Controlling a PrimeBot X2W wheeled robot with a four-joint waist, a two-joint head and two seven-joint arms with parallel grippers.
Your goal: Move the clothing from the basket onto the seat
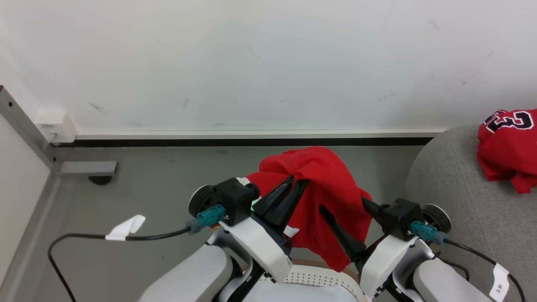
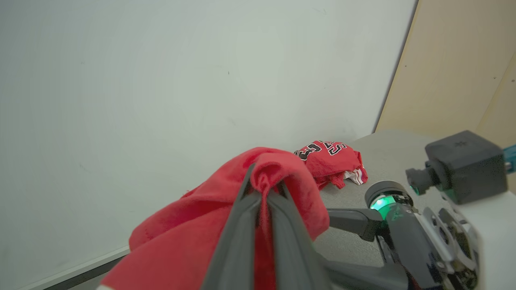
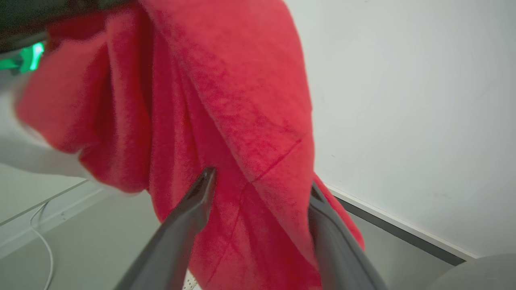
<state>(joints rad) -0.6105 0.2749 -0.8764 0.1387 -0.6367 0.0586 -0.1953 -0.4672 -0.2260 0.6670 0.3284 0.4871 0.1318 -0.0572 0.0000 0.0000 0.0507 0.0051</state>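
A white wall (image 1: 268,63) meets a grey floor (image 1: 168,180) along a dark skirting strip. A cable (image 1: 84,236) with a white tag hangs from the left gripper's camera, above the floor to the left.

Over that floor the left gripper (image 1: 298,182) is clamped tight on a red garment (image 1: 331,180). Its two fingers are pressed together with a fold of cloth pinched near their tips. In the left wrist view the cloth bunches over those tips and drapes down to the left.

The garment hangs in the air above the basket (image 1: 312,277), whose perforated white wall and brown rim show at the bottom of the head view. The lowest corner of the cloth overlaps the rim there (whether it touches cannot be told).

The right gripper (image 1: 342,203) stands with its fingers spread wide and has hold of nothing. In the right wrist view the red cloth hangs loose between the two fingers. One finger lies in front of the fabric, and the other is at the cloth's edge, partly covered by it.

The seat (image 1: 453,201) curves in at the right, grey and rounded. A crumpled red jersey (image 1: 505,151) with black-and-white numerals lies on it, well apart from both grippers. The left wrist view shows that jersey beyond the held garment, resting on the seat near the wall.
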